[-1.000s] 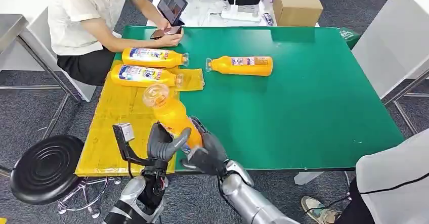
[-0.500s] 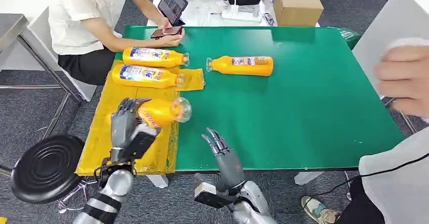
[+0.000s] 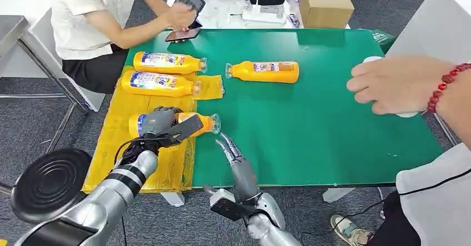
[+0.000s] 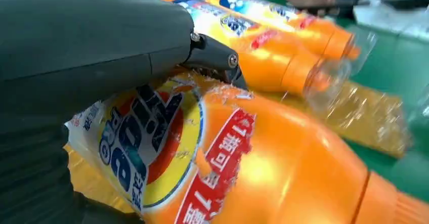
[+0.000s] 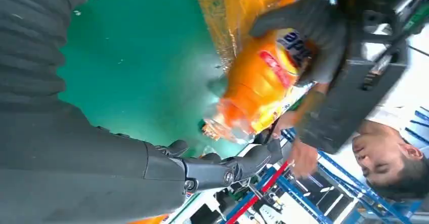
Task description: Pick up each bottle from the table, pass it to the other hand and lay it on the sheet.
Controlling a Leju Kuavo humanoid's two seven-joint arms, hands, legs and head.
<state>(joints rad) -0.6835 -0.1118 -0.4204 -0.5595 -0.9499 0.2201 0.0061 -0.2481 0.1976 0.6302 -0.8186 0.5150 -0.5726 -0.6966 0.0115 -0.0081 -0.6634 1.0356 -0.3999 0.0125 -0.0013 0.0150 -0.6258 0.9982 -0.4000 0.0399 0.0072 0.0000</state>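
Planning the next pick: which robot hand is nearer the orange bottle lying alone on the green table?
Right. The right hand is open on the green near the table's front edge, below that lone bottle. The left hand grips another bottle over the yellow sheet, farther away.

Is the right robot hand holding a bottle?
No, the right robot hand is empty with fingers extended; the left robot hand grips the bottle.

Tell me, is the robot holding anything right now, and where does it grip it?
Yes. Its left hand grips an orange bottle around the labelled body, lying over the yellow sheet. The right hand holds nothing.
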